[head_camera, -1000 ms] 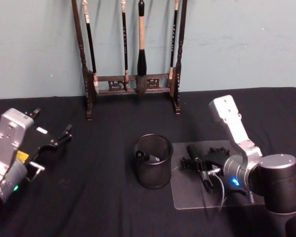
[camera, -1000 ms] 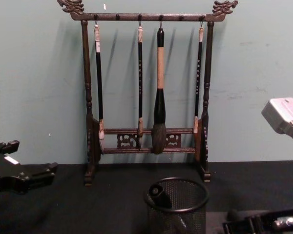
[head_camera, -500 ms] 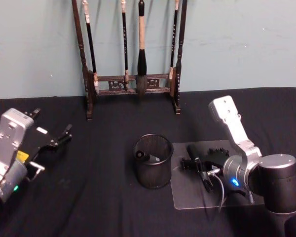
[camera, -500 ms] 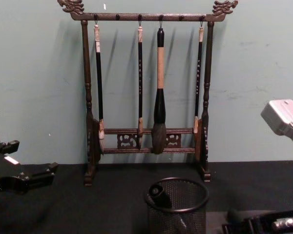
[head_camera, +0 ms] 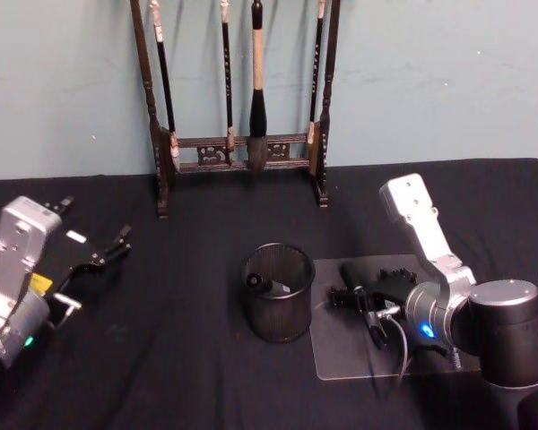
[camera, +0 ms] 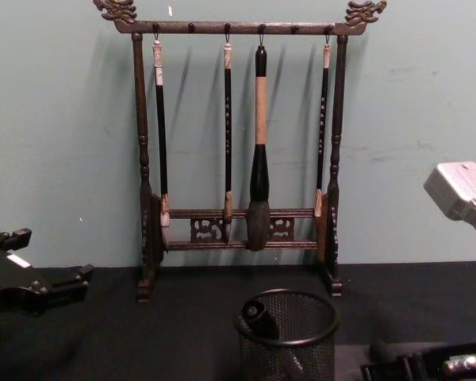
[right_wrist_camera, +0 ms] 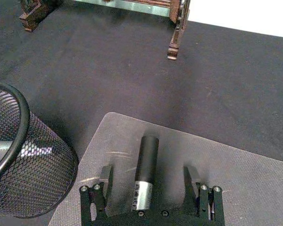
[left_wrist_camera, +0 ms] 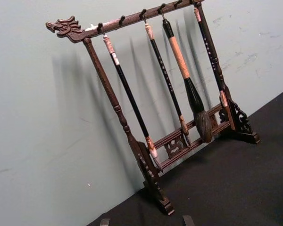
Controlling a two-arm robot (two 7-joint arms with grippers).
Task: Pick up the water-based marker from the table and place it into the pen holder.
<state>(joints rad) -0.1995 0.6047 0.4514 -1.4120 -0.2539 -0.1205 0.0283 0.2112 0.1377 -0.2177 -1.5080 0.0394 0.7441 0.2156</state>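
Right wrist view shows bare black tablecloth (right_wrist_camera: 108, 61), then a clear plastic mat (right_wrist_camera: 254, 183) just beside the round black wire-mesh pen holder (right_wrist_camera: 33, 183). On the mat the black water-based marker (right_wrist_camera: 145, 174), label print unreadable, lies between the wide-spread fingers of the right gripper (right_wrist_camera: 147, 175); the left gripper (left_wrist_camera: 145, 220), also spread, is far left.

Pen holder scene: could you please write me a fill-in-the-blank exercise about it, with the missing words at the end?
1. The right gripper has its fingers ____ on either side of the marker, which lies on the mat.
2. The pen holder already contains ____ pen.
3. The brush rack carries ____ hanging brushes.
4. The left gripper is to the ____ of the pen holder.

Missing words: open; one; four; left.
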